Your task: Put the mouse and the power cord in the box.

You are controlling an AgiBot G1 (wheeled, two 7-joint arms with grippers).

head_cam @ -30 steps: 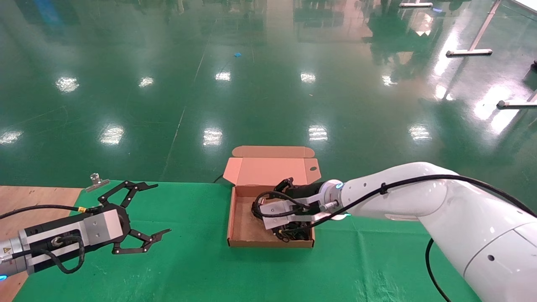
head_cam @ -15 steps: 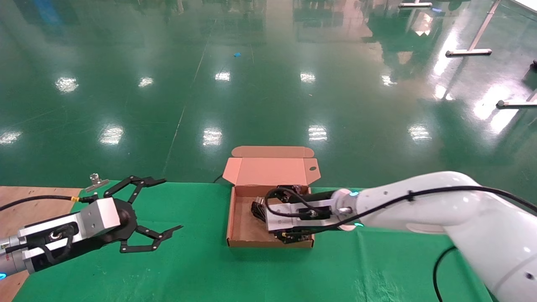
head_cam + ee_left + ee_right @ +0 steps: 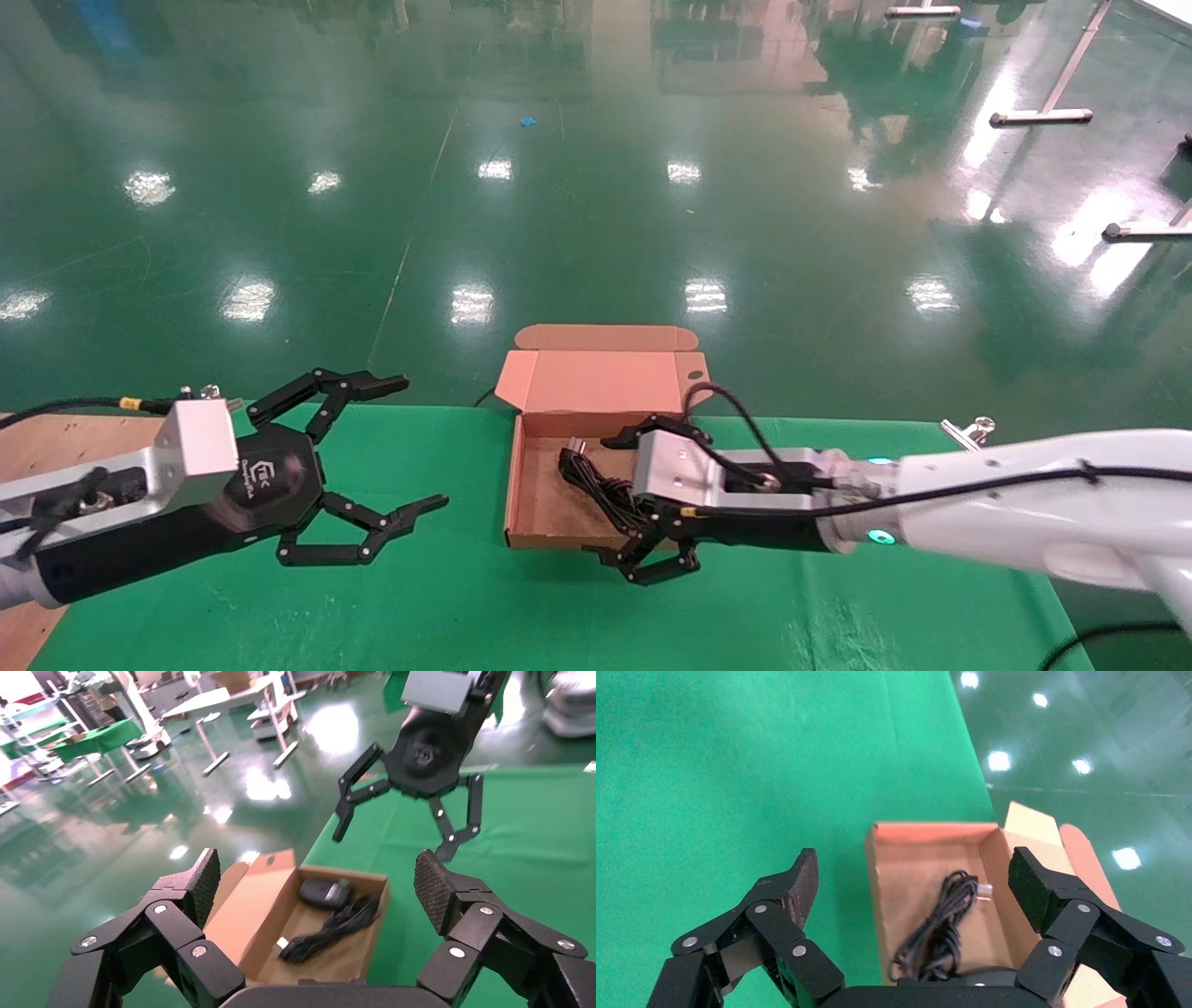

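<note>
The box [image 3: 596, 377] stands open at the far edge of the green cloth, its lid leaning back. Inside lie the coiled power cord [image 3: 596, 485] and the mouse [image 3: 325, 892]; in the head view my right gripper hides the mouse. I cannot separate the mouse's thin cable from the bundle. My right gripper [image 3: 601, 494] hovers open and empty over the box's near right corner. My left gripper [image 3: 419, 443] hangs open and empty a short way left of the box. The left wrist view looks down on the box [image 3: 246, 903] and the cord [image 3: 330, 927]. The right wrist view shows the cord [image 3: 940, 924] on the box [image 3: 877, 881] floor.
Green cloth [image 3: 447, 596] covers the table, with bare wood [image 3: 56, 438] at the far left. A metal clip [image 3: 968, 431] sits on the far edge at the right. Beyond the edge is glossy green floor, and the box lid overhangs it.
My right gripper has pulled back out of the box toward its near right side and now stands open above it. My left gripper has moved right, closer to the box.
</note>
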